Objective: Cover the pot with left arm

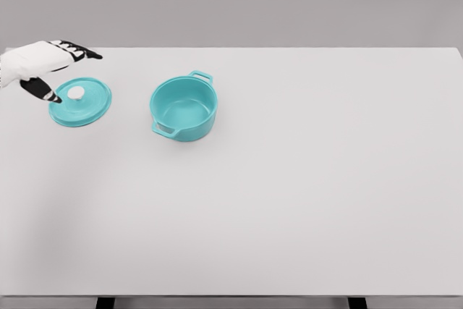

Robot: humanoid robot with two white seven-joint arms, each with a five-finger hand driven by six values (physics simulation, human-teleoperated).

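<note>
Fingers (76,51) of the left hand (40,63) are spread and loose, nothing clamped; the thumb tip points down and right, the other black tips reach right, above the lid's far edge. Step in hand: the reach for the lid, grasp not yet made. Teal lid (81,102) lies flat on the worktop (304,200), far left, its white knob (76,92) upright at centre. Thumb tip sits just beside the knob on its left; whether it touches the lid surface is hard to tell from this single overhead angle, probably hovering just above. The other fingers are near the knob but not around it.

Teal pot (184,107) stands open and empty, near the lid on its right, apart from it, two loop handles at its far-right and near-left rim. Right arm is out of view.

Next move calls for shifting the hand slightly right and down so thumb and fingers bracket the knob, then closing on it, lifting the lid level, carrying it right over the pot's mouth and lowering it centred on the rim. Risk: small knob, pinch could slip or tilt the lid.
</note>
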